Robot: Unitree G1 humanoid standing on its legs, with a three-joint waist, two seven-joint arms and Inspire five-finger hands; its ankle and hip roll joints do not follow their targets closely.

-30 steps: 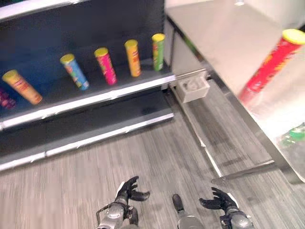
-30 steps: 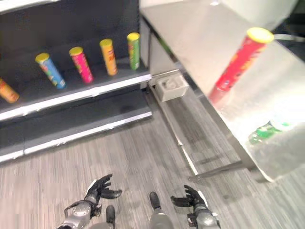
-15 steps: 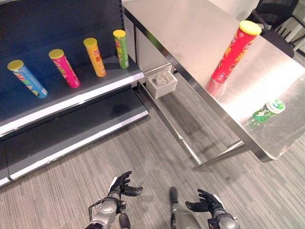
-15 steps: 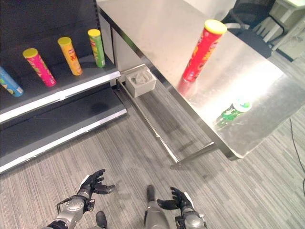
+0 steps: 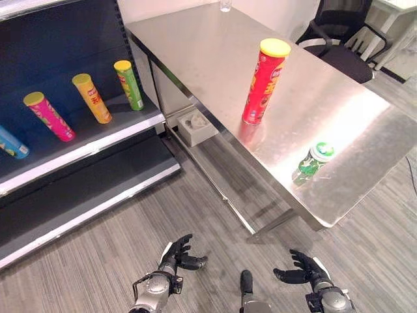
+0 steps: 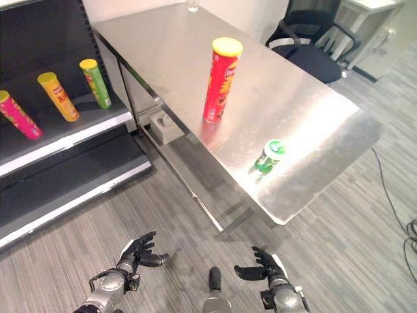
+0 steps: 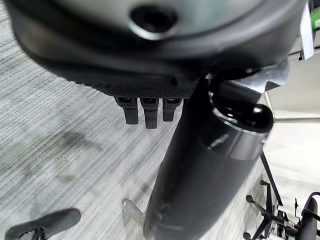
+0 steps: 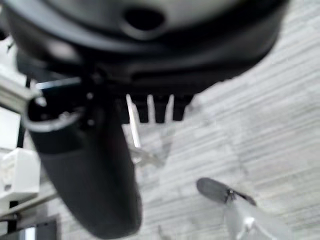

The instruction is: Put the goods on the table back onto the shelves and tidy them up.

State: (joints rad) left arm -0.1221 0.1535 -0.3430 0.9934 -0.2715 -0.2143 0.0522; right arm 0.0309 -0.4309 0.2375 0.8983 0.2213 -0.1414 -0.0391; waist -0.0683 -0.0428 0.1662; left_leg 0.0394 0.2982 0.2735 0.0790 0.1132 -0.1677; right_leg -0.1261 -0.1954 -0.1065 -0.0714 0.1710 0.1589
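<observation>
A tall red can with a yellow lid (image 5: pixel 264 81) stands upright on the steel table (image 5: pixel 208 45). A green bottle (image 5: pixel 311 161) stands upright near the table's right edge. On the dark shelf (image 5: pixel 98 134) stand a pink can (image 5: pixel 47 116), an orange can (image 5: pixel 90 98) and a green can (image 5: pixel 129 85); a blue can (image 5: pixel 12 145) sits at the left edge. My left hand (image 5: pixel 178 255) and right hand (image 5: pixel 301 270) hang low over the floor, fingers relaxed and empty, far from the table and shelf.
A lower shelf board (image 5: pixel 85 195) runs under the cans. A white box (image 5: pixel 196 126) sits under the table's left edge. A black office chair (image 5: pixel 339 39) stands behind the table. A small clear cup (image 5: pixel 225 6) sits at the table's far end. Grey floor (image 5: pixel 215 222) lies in front.
The camera has swung to the right: the table with the red can and green bottle now sits mid-view and the shelf has slid left. Both hands stay low and empty.
</observation>
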